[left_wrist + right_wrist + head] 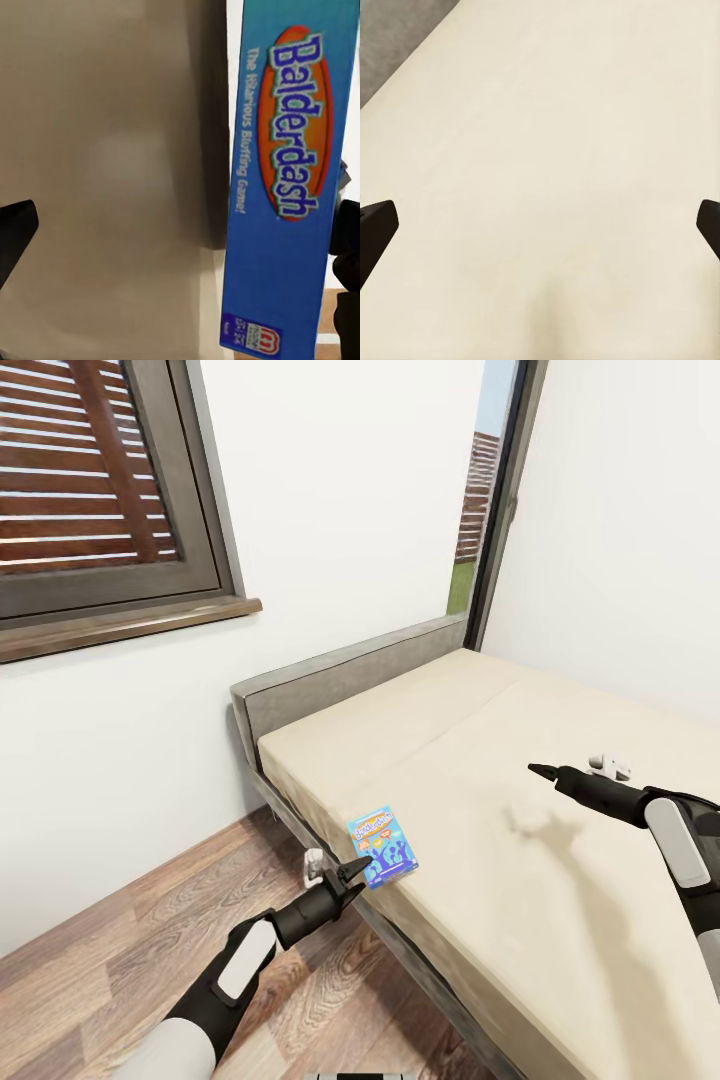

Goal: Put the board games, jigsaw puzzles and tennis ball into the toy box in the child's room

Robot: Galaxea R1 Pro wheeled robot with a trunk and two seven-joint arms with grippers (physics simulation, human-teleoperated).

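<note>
A blue board game (383, 848) with a yellow title lies flat at the left side of the bed (560, 920), over the mattress edge. My left gripper (358, 870) is right at it, open. In the left wrist view the blue board game (289, 187), printed "Balderdash", rests against one finger (346, 229), while the other finger (15, 232) is well apart from it. My right gripper (540, 768) hovers open above the bare mattress further along the bed. The right wrist view has its fingers (376, 225) spread wide with nothing between them.
A grey headboard (330, 680) stands against the white wall. A window with a dark wooden sill (120, 625) is at the left and a tall narrow window (480, 510) is in the corner. Wood plank floor (120, 980) runs beside the bed frame.
</note>
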